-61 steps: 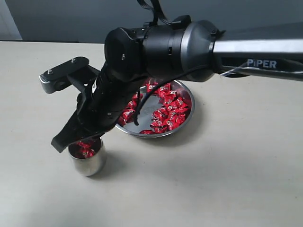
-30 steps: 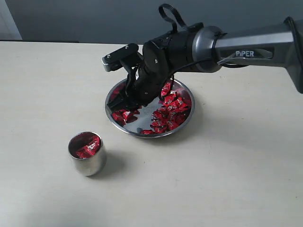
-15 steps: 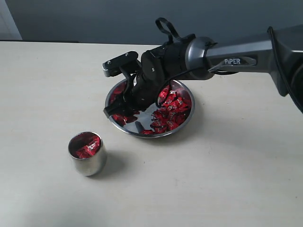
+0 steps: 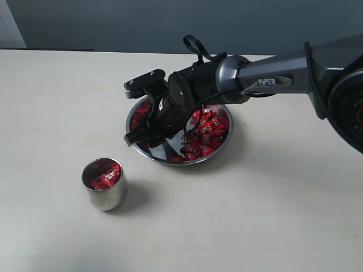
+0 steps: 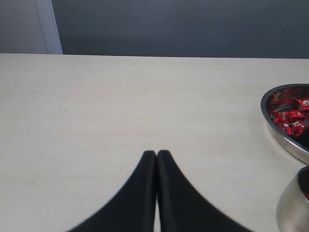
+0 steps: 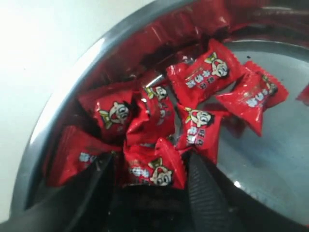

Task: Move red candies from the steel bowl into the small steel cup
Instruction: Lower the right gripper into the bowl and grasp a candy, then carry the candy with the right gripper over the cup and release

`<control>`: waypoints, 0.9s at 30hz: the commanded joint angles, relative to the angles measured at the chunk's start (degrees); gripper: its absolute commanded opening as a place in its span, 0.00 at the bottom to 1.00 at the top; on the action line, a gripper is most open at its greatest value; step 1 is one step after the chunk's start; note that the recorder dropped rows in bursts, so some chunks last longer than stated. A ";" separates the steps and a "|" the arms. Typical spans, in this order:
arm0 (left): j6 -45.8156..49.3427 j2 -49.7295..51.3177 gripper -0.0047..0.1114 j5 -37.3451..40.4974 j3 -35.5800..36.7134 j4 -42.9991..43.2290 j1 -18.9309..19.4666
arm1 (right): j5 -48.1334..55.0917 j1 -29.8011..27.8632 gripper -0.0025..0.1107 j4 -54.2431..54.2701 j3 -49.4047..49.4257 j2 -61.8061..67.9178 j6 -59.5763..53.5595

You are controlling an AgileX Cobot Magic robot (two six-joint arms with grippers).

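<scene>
Now hanging low in the steel bowl [image 4: 187, 162] with the right gripper [image 6: 150, 162] parted around one of the red candies [image 6: 153, 171], clasping nothing; worth pinching squarely mid-wrapper before lifting toward the small steel cup [image 4: 105, 195] nearby.

Bowl and cup only partly seen
The right gripper [image 4: 135, 139] covers the bowl's [image 4: 229, 136] left side; in the left wrist view, bowl and cup [image 5: 292, 208] run off the edge.

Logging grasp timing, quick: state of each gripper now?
Left gripper: closed, empty.
Right gripper: open, fingers straddling a shiny red wrapped candy in the wide shallow steel bowl.
</scene>
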 commanded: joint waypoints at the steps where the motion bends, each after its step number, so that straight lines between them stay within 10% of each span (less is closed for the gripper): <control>1: -0.13 -0.27 0.04 -0.13 0.26 0.00 -0.29 | -0.68 -0.27 0.43 -0.10 -0.32 0.82 -0.03; 9: -0.13 -0.27 0.04 -0.13 0.26 0.00 -0.29 | 0.25 -0.27 0.02 -0.10 -0.32 0.62 0.08; 27: -0.13 -0.27 0.04 -0.13 0.26 0.00 -0.29 | 8.15 0.14 0.02 4.63 -0.32 -12.82 0.08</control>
